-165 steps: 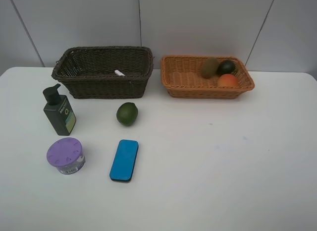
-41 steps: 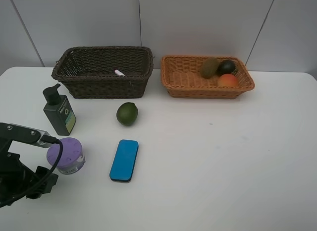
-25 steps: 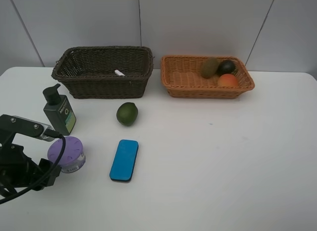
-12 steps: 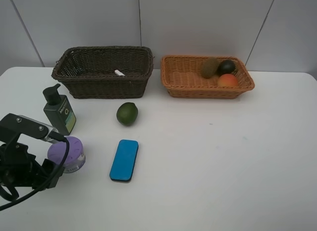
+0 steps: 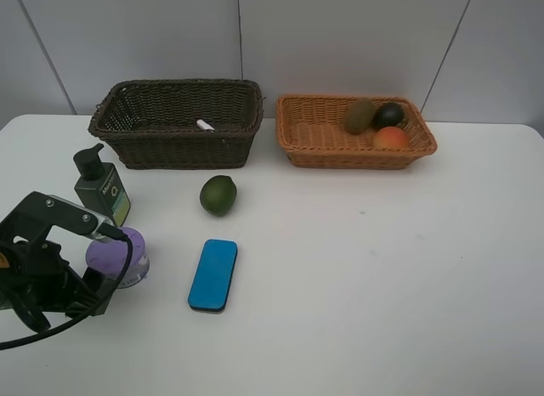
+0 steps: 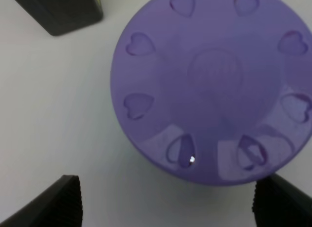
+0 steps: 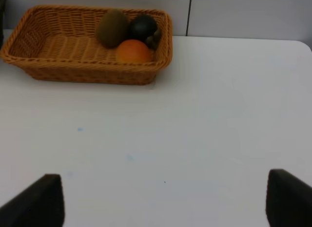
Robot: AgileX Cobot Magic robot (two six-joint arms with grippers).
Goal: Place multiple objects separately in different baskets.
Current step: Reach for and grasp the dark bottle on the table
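My left gripper (image 6: 170, 201) is open, hanging just over the purple-lidded tub (image 6: 214, 81) with its fingertips on either side of the tub's near edge. From above, the left arm covers part of the tub (image 5: 121, 250). The dark green pump bottle (image 5: 102, 195) stands just behind it. The lime (image 5: 218, 195) and blue eraser (image 5: 212, 274) lie on the table. The marker (image 5: 205, 124) lies in the dark basket (image 5: 174, 149). Kiwi (image 5: 359, 115), mangosteen (image 5: 388, 115) and peach (image 5: 391, 138) sit in the light basket (image 5: 353, 154). My right gripper (image 7: 165, 200) is open and holds nothing.
Both baskets stand side by side at the table's back edge, against a grey panelled wall. The white table (image 5: 382, 268) stretches right of the eraser. The right arm does not show in the high view.
The left arm has come in from the lower left corner and moved right and forward over the purple-lidded tub. Its jaws stayed wide. The tub has shifted slightly right and back; nothing else moved.
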